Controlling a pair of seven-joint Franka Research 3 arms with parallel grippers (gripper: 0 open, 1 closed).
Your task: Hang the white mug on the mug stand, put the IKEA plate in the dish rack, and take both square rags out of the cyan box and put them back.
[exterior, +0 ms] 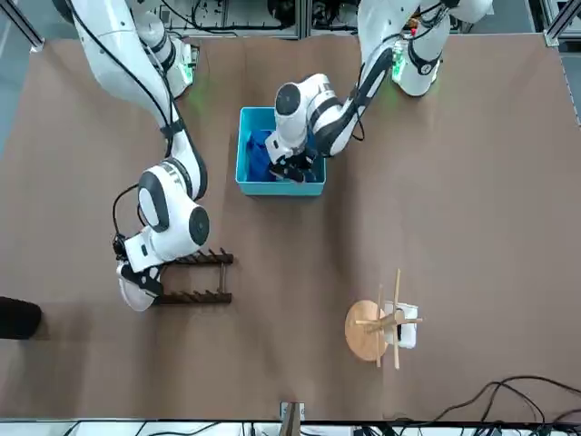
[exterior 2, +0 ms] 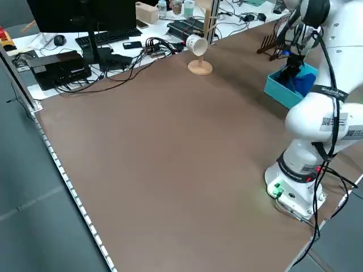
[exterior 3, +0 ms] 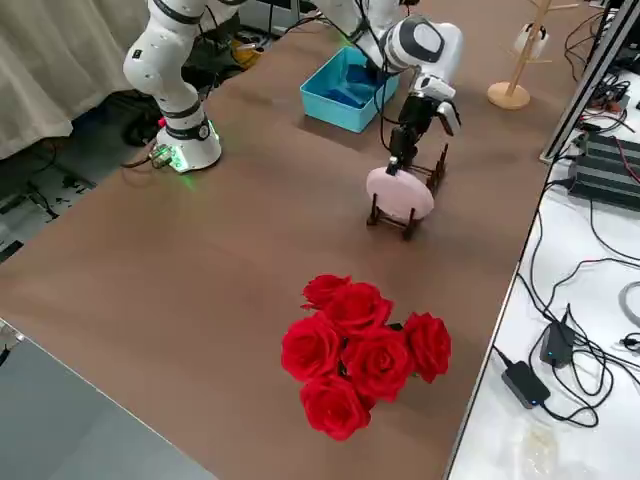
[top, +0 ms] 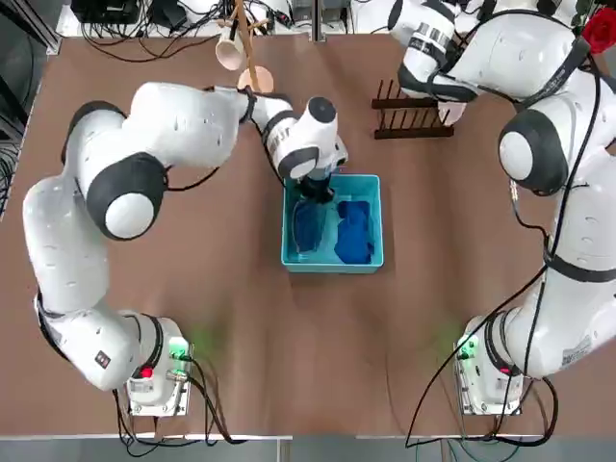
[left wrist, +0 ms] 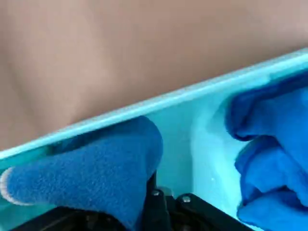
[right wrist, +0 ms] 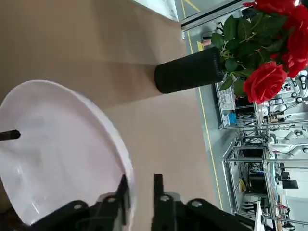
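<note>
My left gripper (left wrist: 156, 187) clenches a blue rag (left wrist: 91, 173) inside the cyan box (left wrist: 178, 159) — my right gripper (right wrist: 142, 185), released, straddles the rim of the racked plate (right wrist: 62, 144).

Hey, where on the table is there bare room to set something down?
Bare table shows between the box and the robot's bases, and between box and rack. It's crowded at the rack, with the plate and right pincer, and in the box: rags, left pincer.
</note>
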